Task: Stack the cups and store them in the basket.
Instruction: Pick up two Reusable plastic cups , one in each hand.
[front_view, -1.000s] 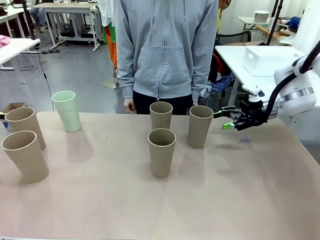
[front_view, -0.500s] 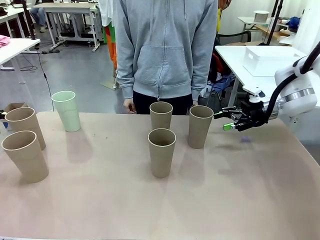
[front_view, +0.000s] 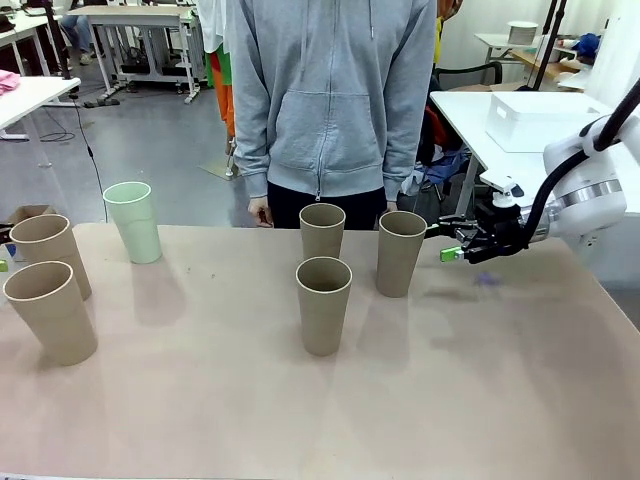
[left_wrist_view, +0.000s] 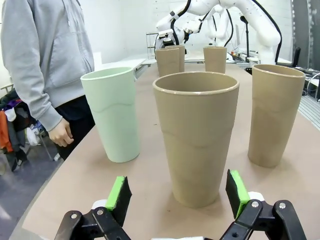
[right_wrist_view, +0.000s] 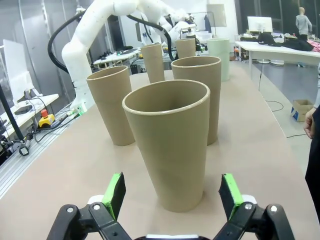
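Right gripper (right_wrist_view: 171, 195): jaws standing wide apart, green pads (right_wrist_view: 114, 192) framing nearest brown cup (right_wrist_view: 167, 145), clear of it.
Two brown cups (right_wrist_view: 111, 105) standing upright just behind.
Two more brown, plus mint cup (right_wrist_view: 219, 57), sitting farther along table (right_wrist_view: 265, 165).
Person's hand (right_wrist_view: 311, 122) hanging at right edge.

**Front view:** fixed, raised, facing across the counter (front_view: 480, 400) toward the person (front_view: 330, 100). **Wrist views:** low, close behind the left pincer (left_wrist_view: 178, 194) and right pincer (right_wrist_view: 172, 192), facing each other from opposite counter ends. All three share the cups (front_view: 324, 305) between the pincers.

a robotics lab: white robot arm (front_view: 585, 190), work tables (front_view: 465, 115) with things on them behind.
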